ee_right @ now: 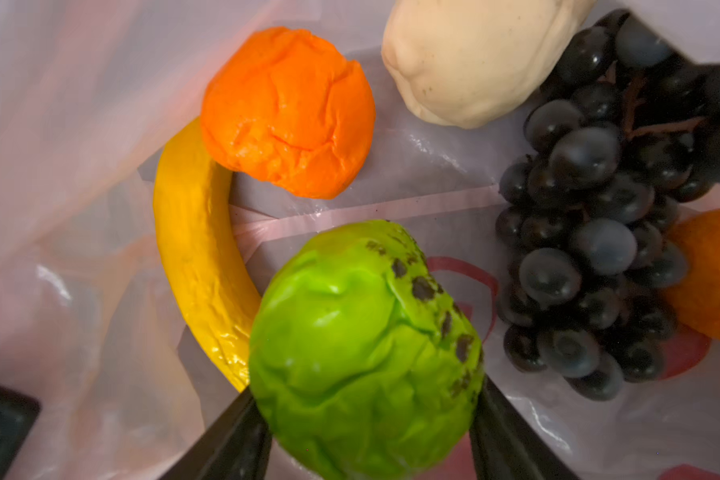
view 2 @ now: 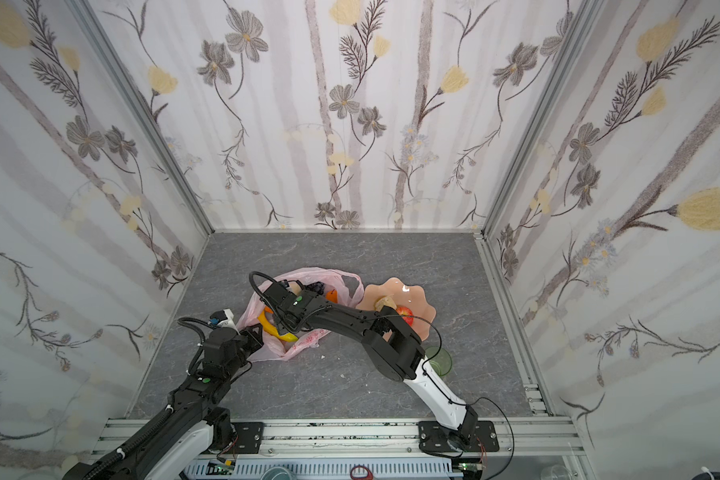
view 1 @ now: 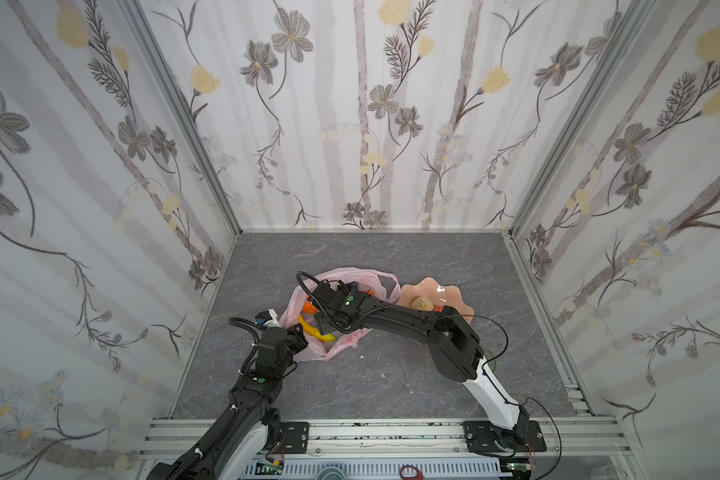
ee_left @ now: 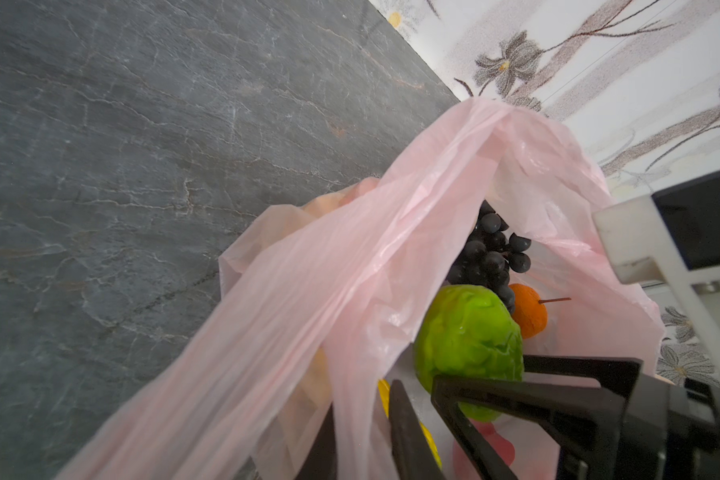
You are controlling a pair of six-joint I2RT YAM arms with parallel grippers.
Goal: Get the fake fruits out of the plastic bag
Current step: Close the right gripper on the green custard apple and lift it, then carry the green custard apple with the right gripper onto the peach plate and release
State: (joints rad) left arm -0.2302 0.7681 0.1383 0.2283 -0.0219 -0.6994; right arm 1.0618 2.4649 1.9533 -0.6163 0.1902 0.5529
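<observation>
Up top, the left end effector (view 1: pixel 301 335) is pinched shut on the bag (view 1: pixel 337 348) edge nearest it, bag lying on the counter (view 1: pixel 391 374). Left wrist: grapes (ee_left: pixel 488 253) sit just beyond the green fruit (ee_left: pixel 466 336). Right wrist: right end effector (ee_right: pixel 364 395) clamps the green fruit's sides; looks light, squishy, slick, so grip mid-body.

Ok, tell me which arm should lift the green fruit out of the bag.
Right. The right gripper has a finger against each side of the green fruit inside the bag; the left gripper is pinching the bag's edge.
</observation>
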